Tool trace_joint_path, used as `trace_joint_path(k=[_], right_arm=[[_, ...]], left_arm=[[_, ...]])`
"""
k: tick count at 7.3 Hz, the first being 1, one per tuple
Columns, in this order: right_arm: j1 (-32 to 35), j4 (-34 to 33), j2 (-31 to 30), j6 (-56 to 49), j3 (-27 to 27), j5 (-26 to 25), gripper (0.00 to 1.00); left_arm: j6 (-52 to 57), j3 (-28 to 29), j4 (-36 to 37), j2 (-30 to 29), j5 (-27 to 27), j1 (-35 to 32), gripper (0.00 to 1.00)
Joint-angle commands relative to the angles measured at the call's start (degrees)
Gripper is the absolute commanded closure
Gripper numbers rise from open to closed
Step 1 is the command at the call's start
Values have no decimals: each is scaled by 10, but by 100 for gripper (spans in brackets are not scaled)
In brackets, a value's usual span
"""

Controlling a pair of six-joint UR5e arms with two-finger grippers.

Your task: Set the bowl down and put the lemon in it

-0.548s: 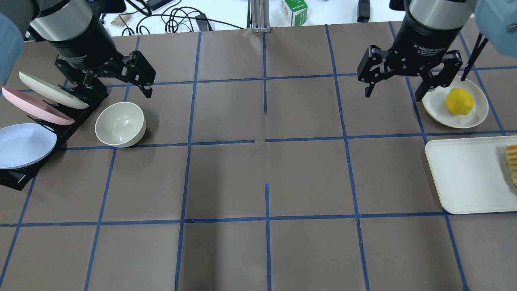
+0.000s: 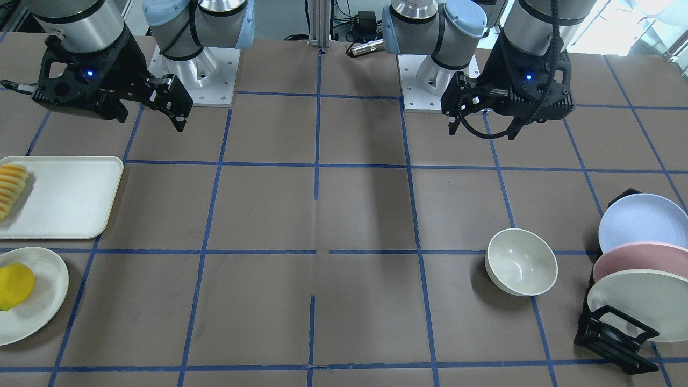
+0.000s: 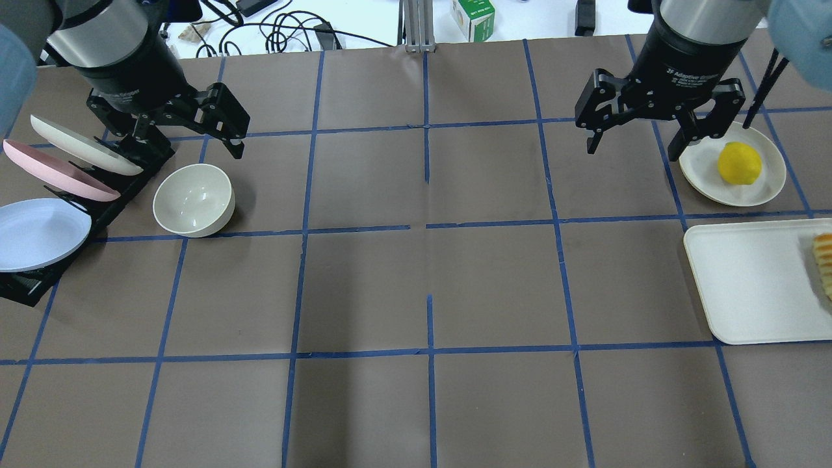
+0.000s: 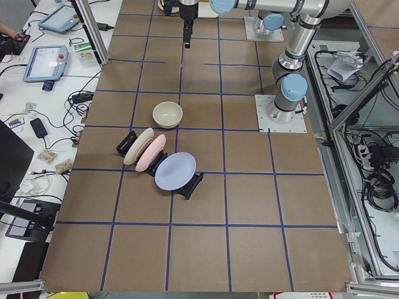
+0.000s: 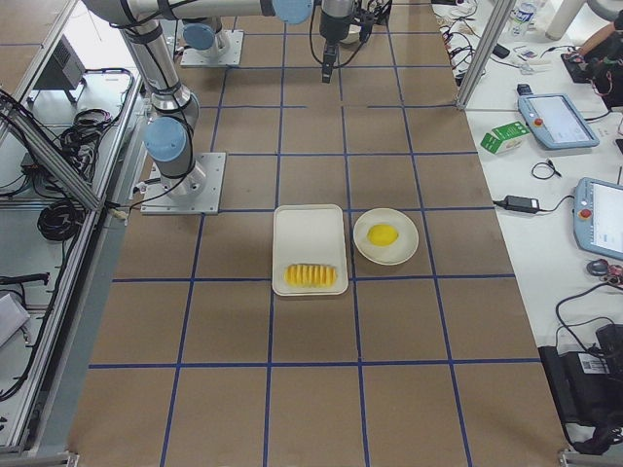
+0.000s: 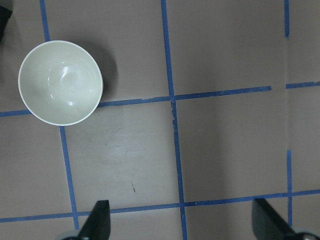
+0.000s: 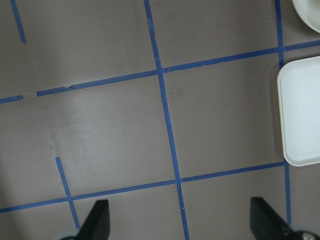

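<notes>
The cream bowl (image 3: 194, 199) stands upright and empty on the table at the left, next to the plate rack; it also shows in the front view (image 2: 521, 262) and the left wrist view (image 6: 60, 82). The lemon (image 3: 739, 163) lies on a flat cream plate (image 3: 764, 185) at the far right, also seen in the front view (image 2: 15, 286). My left gripper (image 3: 188, 146) is open and empty, raised just beyond the bowl. My right gripper (image 3: 634, 153) is open and empty, raised just left of the lemon's plate.
A black rack (image 3: 123, 185) holds cream, pink and blue plates at the left edge. A cream tray (image 3: 747, 279) with ridged orange-yellow sliced food (image 3: 824, 263) sits nearer than the lemon's plate. Blue tape lines grid the brown table.
The right gripper has not moved. The left gripper, bowl and lemon have not moved.
</notes>
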Motion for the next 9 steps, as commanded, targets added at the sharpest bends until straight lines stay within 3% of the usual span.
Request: trace_joint_path(k=[1, 3, 4, 6, 9], right_arm=[[-11, -2, 6, -6, -4, -3, 0], [-29, -9, 13, -7, 3, 2, 0], [-46, -33, 41, -8, 2, 0, 0], [-95, -96, 65, -45, 2, -8, 0], [-165, -203, 138, -238, 3, -36, 0]], left_arm=[[9, -9, 2, -10, 16, 52, 0], [80, -44, 99, -68, 21, 109, 0], [86, -54, 106, -88, 15, 164, 0], [132, -58, 176, -154, 15, 182, 0], [150, -90, 275, -214, 16, 194, 0]])
